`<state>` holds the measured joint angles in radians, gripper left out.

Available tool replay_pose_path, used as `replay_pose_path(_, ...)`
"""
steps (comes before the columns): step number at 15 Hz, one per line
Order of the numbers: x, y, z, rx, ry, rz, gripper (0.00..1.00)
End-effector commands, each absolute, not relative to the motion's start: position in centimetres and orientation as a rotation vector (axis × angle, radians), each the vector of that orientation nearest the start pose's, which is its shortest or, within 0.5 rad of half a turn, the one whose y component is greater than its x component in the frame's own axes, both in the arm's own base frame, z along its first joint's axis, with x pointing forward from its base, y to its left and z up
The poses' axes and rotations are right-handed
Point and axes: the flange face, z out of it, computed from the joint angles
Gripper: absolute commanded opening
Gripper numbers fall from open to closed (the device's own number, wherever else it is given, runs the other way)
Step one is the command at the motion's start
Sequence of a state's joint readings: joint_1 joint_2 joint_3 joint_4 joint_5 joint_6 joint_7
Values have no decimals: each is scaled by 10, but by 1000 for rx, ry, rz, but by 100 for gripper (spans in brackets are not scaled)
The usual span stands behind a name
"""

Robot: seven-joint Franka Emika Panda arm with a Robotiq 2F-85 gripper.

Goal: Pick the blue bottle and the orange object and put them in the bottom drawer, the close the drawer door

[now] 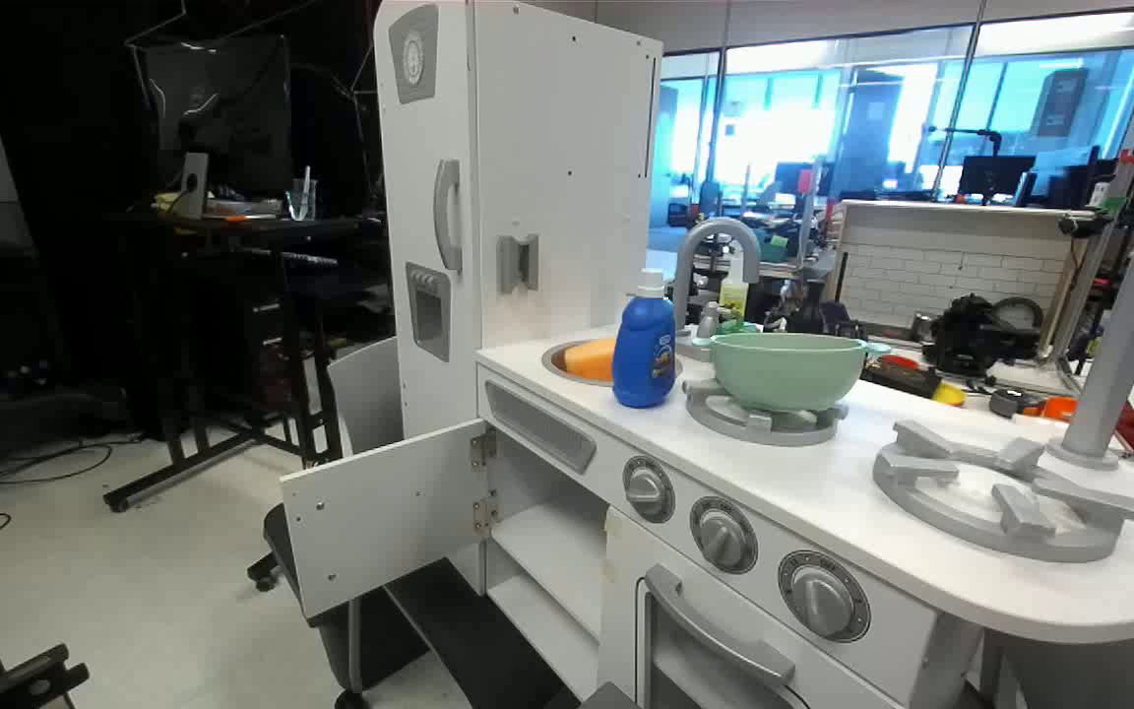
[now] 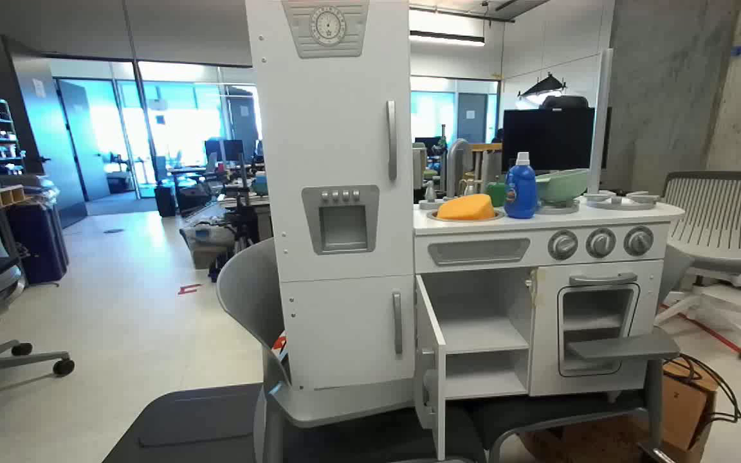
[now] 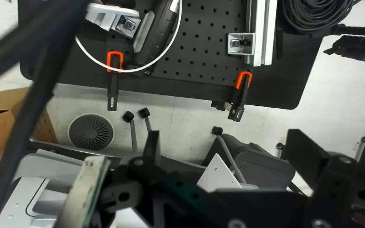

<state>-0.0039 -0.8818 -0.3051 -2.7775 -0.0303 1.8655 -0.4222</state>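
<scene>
Gripper [image 3: 223, 139] and blue bottle [image 1: 644, 345] share no picture, so I cannot judge the spacing between them. My gripper's two fingers [image 3: 307, 155] stand wide apart in the wrist view, with floor [image 3: 182, 126] and a white panel corner [image 3: 218, 177] showing between; which panel that is, I can't make out. In both exterior views I see the bottle upright on the counter [image 1: 823, 483], just beside the sink [image 1: 554, 366]. The orange object [image 1: 589, 360] lies in that sink, and in an exterior view the bottle hides one end of it; in an exterior view the bottle covers part of the green bowl [image 2: 563, 186]. In an exterior view the lower edge cuts off the oven front [image 1: 720, 633], and blurred dark bars [image 3: 40, 95] cross my wrist picture. I count one bottle, one orange object, one bowl, two burners [image 1: 1023, 508], three dials [image 1: 722, 539] and two orange-ended clamps [image 3: 114, 85]. The bottom drawer [image 2: 483, 334] shows two levels, and its one drawer door [image 1: 390, 517] stands swung open.
</scene>
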Motion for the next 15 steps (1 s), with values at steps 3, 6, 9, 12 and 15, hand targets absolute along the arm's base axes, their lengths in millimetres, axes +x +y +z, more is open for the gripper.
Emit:
replay_pose_path(3, 275, -83, 435, -2910, -345, -20, 100)
replay_pose_path(6, 275, -83, 435, -2910, -345, -20, 100)
replay_pose_path(9, 315, -82, 443, -2963, -286, -39, 100)
replay_pose_path(12, 364, -91, 452, -3039, -189, -60, 100)
replay_pose_path(15, 417, -102, 459, -3101, -102, -74, 100)
